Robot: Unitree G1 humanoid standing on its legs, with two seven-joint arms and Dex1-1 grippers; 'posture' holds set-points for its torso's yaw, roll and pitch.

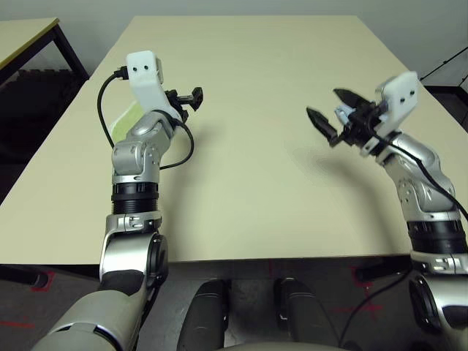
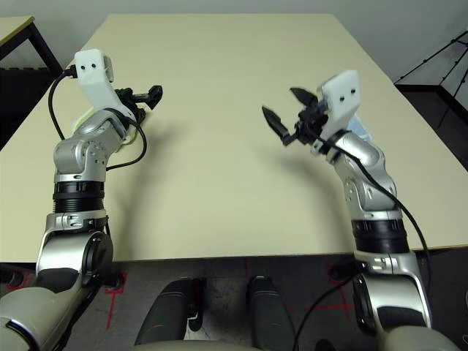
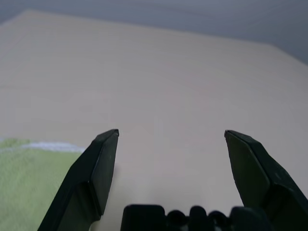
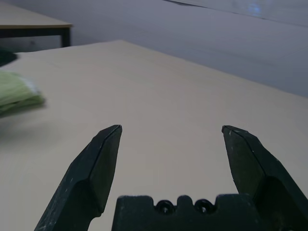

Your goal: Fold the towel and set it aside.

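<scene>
The towel [image 3: 29, 183] lies folded on the left side of the tabletop [image 1: 248, 110], mostly hidden behind the left arm in the head views; a green sliver [image 1: 126, 117] shows beside the wrist. The left gripper [image 1: 191, 96] hangs above the tabletop just right of the towel, fingers spread wide and holding nothing. The right gripper [image 1: 333, 115] is raised over the right side, well apart from the towel, fingers also wide apart and empty.

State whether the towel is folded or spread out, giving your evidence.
Folded: in the right wrist view the towel lies as a thick stack of layers on the table, held by neither gripper.
</scene>
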